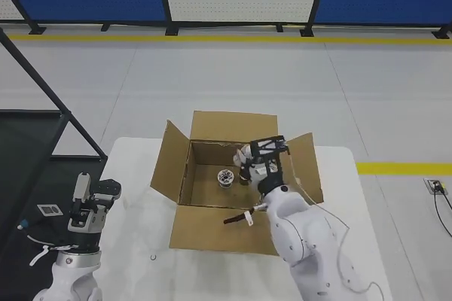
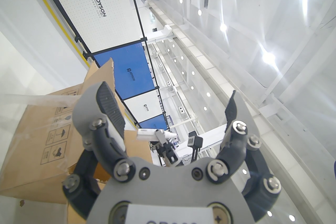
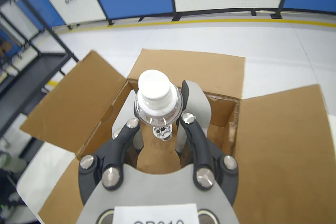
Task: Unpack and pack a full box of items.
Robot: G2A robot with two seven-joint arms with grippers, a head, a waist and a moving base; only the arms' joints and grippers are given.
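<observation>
Right fingers are clamped on a clear, white-capped bottle, which stands upright between them above the open cardboard box. A shiny metal piece lies on the box floor beneath them. Left fingers are spread wide and empty, beside the box.

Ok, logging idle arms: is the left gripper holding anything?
No, the left gripper stands open with nothing held in it.

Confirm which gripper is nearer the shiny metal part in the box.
Right. The right gripper hangs over the box, close to the metal part, shut on a white-capped bottle. The left gripper sits outside the box, off to its side, fingers open.
</observation>
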